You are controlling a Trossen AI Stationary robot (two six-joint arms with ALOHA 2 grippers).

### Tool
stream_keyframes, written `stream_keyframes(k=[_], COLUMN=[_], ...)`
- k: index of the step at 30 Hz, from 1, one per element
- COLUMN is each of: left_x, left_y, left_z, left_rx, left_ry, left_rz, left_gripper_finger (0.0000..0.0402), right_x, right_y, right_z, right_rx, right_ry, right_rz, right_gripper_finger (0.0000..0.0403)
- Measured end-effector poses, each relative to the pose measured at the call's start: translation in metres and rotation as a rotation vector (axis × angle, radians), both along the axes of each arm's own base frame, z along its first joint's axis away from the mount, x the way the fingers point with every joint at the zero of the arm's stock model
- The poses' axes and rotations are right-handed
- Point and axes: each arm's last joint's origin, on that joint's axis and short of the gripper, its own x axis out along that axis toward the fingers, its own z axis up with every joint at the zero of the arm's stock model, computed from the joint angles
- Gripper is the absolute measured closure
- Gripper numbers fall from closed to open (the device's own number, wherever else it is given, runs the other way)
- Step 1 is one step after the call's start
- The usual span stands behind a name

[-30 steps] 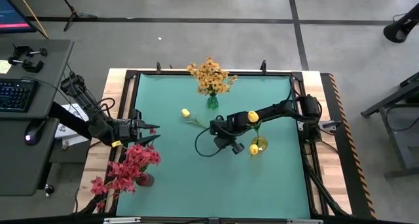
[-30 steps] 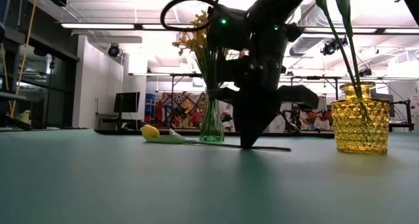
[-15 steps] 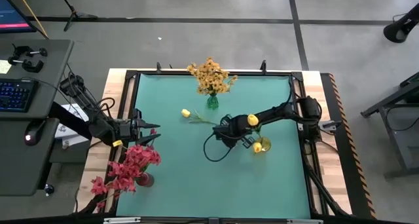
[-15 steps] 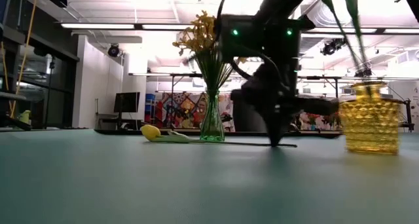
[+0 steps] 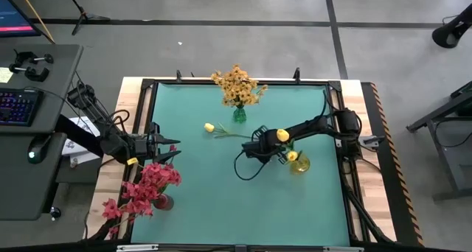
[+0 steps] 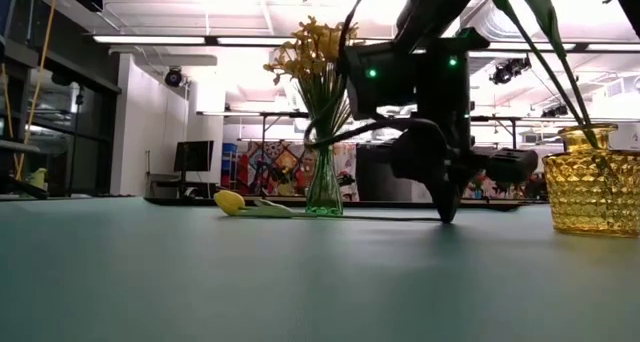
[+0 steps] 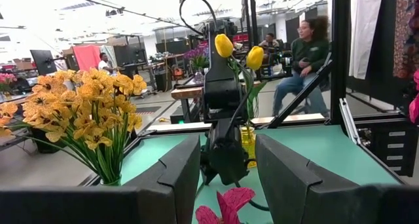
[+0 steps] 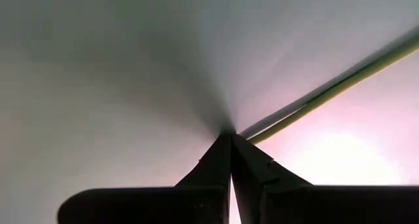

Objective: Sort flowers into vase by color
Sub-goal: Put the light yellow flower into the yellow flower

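Note:
A single yellow tulip-like flower (image 5: 209, 127) lies flat on the green mat, with its thin stem (image 6: 380, 218) running toward the table's right. My right gripper (image 5: 253, 141) stands at the stem's free end, fingers pointing down and shut, tips on the mat (image 6: 447, 218). Two more yellow tulips (image 5: 283, 135) stand in the yellow glass vase (image 5: 299, 164) just right of it. The orange sprays (image 5: 237, 85) stand in a green vase (image 5: 239, 115) at the far side. The red blooms (image 5: 150, 183) stand in a vase at the near left. My left gripper (image 5: 173, 150) waits open beside them. My right gripper is shut at the free end of the lying tulip's stem (image 8: 275, 122). The stem lies beside the closed fingertips (image 8: 222, 152). The fingers come from above, pointing down, with their tips on the mat. The whole flower lies flat on the table.
The mat has a raised black frame (image 5: 243, 81) round it. The yellow vase (image 6: 595, 187) stands close to my right arm, on its right. Open mat (image 5: 221, 200) lies in the near middle. People sit in the room beyond the table (image 7: 308, 54).
My right gripper has slid low over the mat toward the table's right and a little toward the far edge, ending at the stem's free end. The yellow vase with its two tulips has shifted toward the right edge. The lying tulip's bud has stayed in place.

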Motion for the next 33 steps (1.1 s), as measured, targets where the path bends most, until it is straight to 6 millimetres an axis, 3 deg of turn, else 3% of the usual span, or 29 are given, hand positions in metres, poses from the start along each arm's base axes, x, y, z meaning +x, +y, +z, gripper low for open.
stream_keyframes(k=[18,25,33], left_x=[0.0,0.0,0.0], left_y=[0.0,0.0,0.0], left_z=[0.0,0.0,0.0], left_rx=[0.0,-0.001,-0.009], left_ry=[0.0,-0.001,-0.002], left_rz=[0.0,0.0,-0.001], left_gripper_finger=[0.0266,0.0266,0.0266], right_x=[0.029,0.058,0.082], right_y=[-0.002,-0.004,-0.023], right_z=[0.006,0.027,0.044], right_rx=[0.147,0.302,0.351], right_ry=[-0.304,-0.507,-0.777], right_rz=[-0.093,-0.11,-0.251], right_gripper_finger=[0.0403,0.0403,0.0403])
